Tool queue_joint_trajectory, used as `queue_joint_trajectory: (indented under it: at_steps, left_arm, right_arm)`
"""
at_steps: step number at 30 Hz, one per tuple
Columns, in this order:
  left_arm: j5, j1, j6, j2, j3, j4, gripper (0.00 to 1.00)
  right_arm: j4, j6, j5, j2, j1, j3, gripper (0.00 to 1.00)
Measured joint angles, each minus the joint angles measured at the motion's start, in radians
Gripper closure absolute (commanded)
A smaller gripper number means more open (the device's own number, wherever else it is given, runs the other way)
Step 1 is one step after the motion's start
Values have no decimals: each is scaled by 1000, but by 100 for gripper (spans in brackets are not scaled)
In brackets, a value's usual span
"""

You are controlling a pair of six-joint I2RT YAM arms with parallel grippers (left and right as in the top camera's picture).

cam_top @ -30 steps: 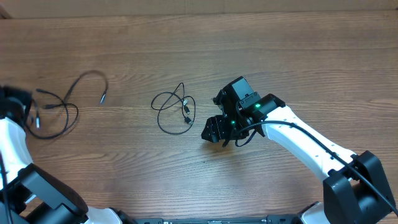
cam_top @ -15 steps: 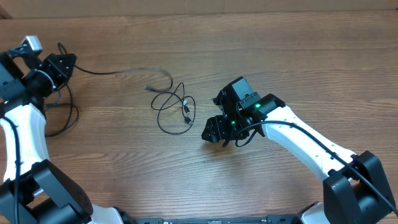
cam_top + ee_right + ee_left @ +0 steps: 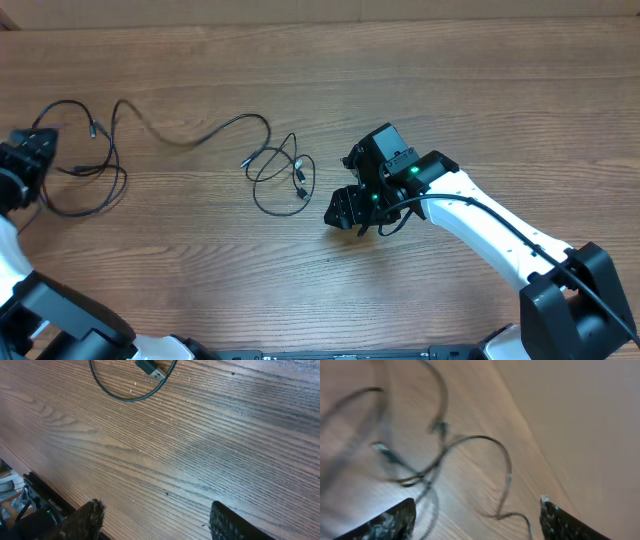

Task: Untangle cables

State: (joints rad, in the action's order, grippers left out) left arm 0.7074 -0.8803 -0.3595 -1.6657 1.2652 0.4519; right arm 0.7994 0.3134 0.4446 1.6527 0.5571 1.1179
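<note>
Three black cables [image 3: 190, 141] lie on the wooden table [image 3: 450, 90], all left of its middle. Two of them make a loose double loop close to the left edge of the table. From there one runs in a shallow wave towards the centre, arches over, and ends in a small plug [image 3: 245, 160]. That plug rests right at the left rim of the coiled cable [image 3: 299, 186], a smaller tangle of rings near the middle of the table. I cannot tell whether the two cables cross there or only touch. The left hand [image 3: 25, 160] is at the left edge, just beside the big loop, and I cannot tell whether it touches it. Its own camera is badly blurred, but its fingertips [image 3: 390, 522] sit far apart in the lower corners, open and gripping nothing, with cable strands spread over the wood beyond them. The right hand [image 3: 345, 210] hangs just right of the coiled cable, apart from it. Its fingertips [image 3: 87, 520] are also spread open over bare wood. The coil's lower curve and a flat metal plug [image 3: 150, 369] show at the top of that close view.
</note>
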Motion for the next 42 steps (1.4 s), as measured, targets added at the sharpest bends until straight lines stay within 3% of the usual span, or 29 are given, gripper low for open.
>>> queue_joint_trajectory:
  at_steps: [6, 15, 23, 27, 28, 29, 35, 42]
  left_arm:
    - [-113, -36, -30, 0, 0, 60, 17]
    - [-442, 31, -33, -2, 0, 105, 5]
    - [-581, 79, -28, -68, 0, 74, 6]
    - [-608, 79, -22, -138, 0, 75, 48]
    - [-608, 79, -21, -143, 0, 76, 81]
    - [-604, 79, -23, -164, 0, 76, 96]
    - [-469, 79, -23, -170, 1, 62, 96]
    - [-95, 79, -23, -92, 56, -11, 96]
  right_arm:
    - [-3, 0, 0, 0, 0, 0, 34]
    - [-3, 0, 0, 0, 0, 0, 34]
    - [-2, 0, 0, 0, 0, 0, 34]
    - [-2, 0, 0, 0, 0, 0, 34]
    - [-2, 0, 0, 0, 0, 0, 34]
    - [-2, 0, 0, 0, 0, 0, 34]
    - [-2, 0, 0, 0, 0, 0, 33]
    - [0, 0, 0, 0, 0, 0, 34]
